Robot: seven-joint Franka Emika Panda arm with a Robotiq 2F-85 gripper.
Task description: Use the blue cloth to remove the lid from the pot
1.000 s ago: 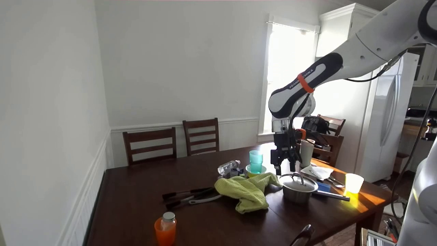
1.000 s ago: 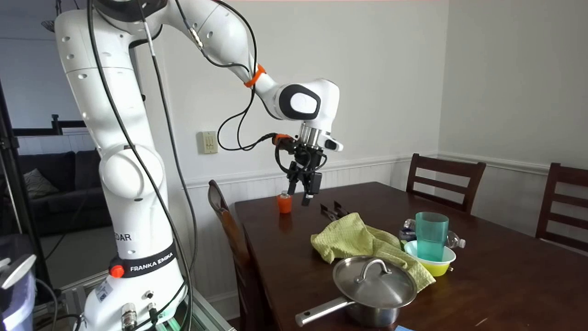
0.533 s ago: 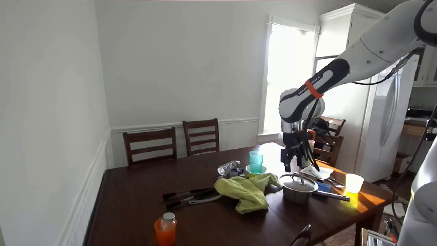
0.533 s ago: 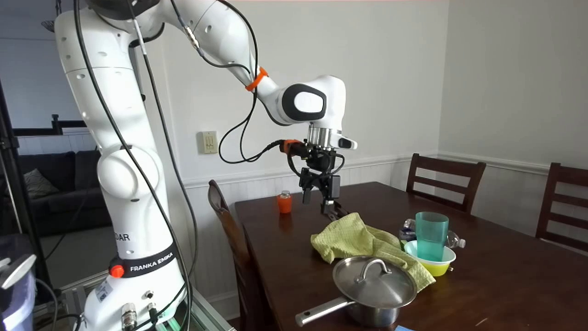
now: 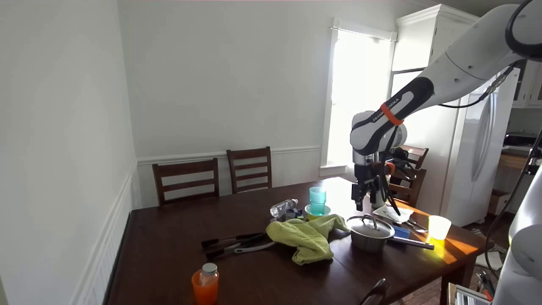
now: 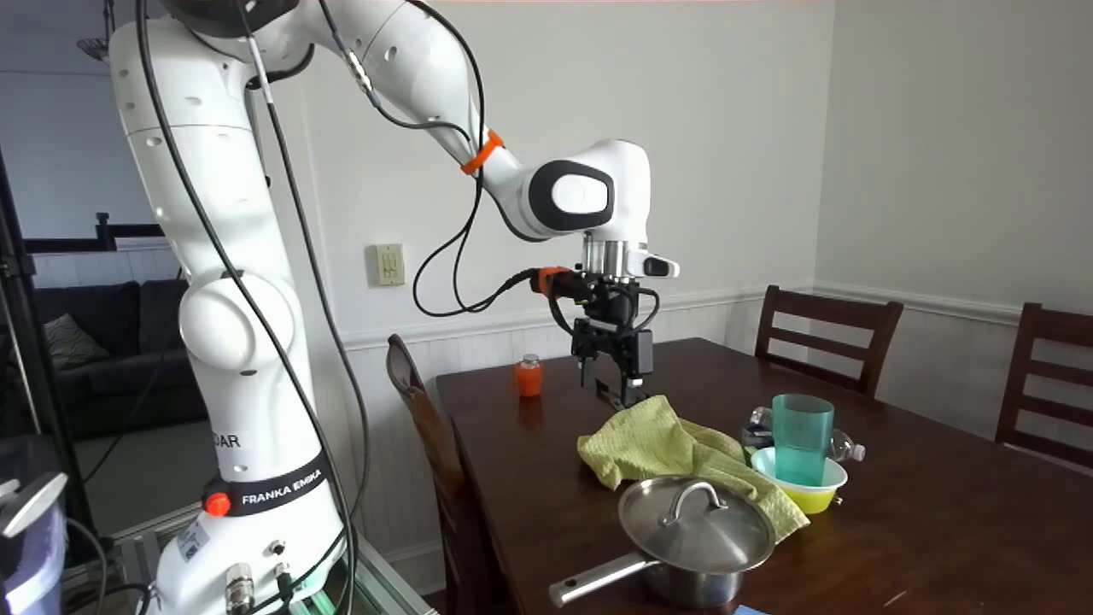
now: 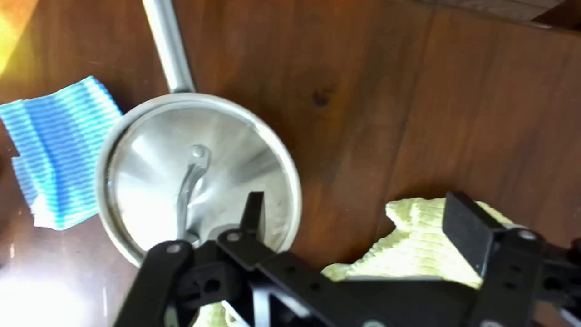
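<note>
Plainly, the black two-fingered gripper (image 7: 358, 218) hangs above the dark brown wooden table (image 5: 169, 258), and we see its fingers (image 7: 467, 234) spread wide. In the wrist view, one finger shows in front of the round silver metal lid (image 7: 236, 172), the other in front of the crumpled yellow-green cloth (image 7: 417, 240). That lid, with its arched metal handle (image 7: 183, 204), sits on the silver metal pot (image 5: 366, 243). Just beside the pot lies the folded blue-and-white striped cloth (image 7: 63, 154); whether the two touch, we cannot tell. Near the yellow-green cloth, we find a translucent teal cup (image 6: 803, 440) standing in a white-and-yellow bowl (image 6: 811, 500), with a clear plastic bottle (image 5: 283, 208) lying on its side close by. Well apart from the pot, a bright orange cup (image 5: 205, 294) holds a silver-capped jar (image 5: 208, 278). We also spot long dark-handled utensils (image 5: 247, 236) reaching up to the yellow-green cloth's edge.
</note>
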